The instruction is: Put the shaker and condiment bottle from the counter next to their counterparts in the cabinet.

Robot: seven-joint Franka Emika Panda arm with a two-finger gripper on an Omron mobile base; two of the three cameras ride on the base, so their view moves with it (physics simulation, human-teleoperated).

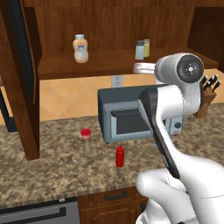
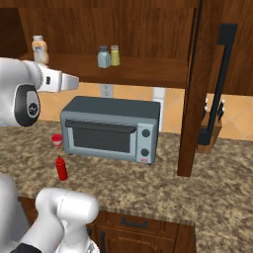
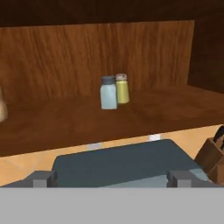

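Standing on the shelf (image 1: 109, 61) beside its yellow-green twin (image 3: 122, 89), the shaker (image 3: 108, 92) looks done; jaws wide and empty, while the red bottle (image 1: 120, 156) waits on the surface (image 1: 52, 170).

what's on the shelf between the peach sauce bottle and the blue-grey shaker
Nothing: that stretch of cabinet shelf between the peach-orange bottle and the shaker is bare wood, as the left base view shows.

Cabinet shelf (image 2: 148, 69): shaker (image 2: 104, 57) touching its counterpart shaker (image 2: 115, 55), sauce bottle (image 2: 39, 49) far left | Counter (image 2: 148, 188): toaster oven (image 2: 111, 129) under shelf; condiment bottle (image 2: 62, 169) before it; cup (image 2: 57, 140) left; knife block (image 2: 211, 129) right.
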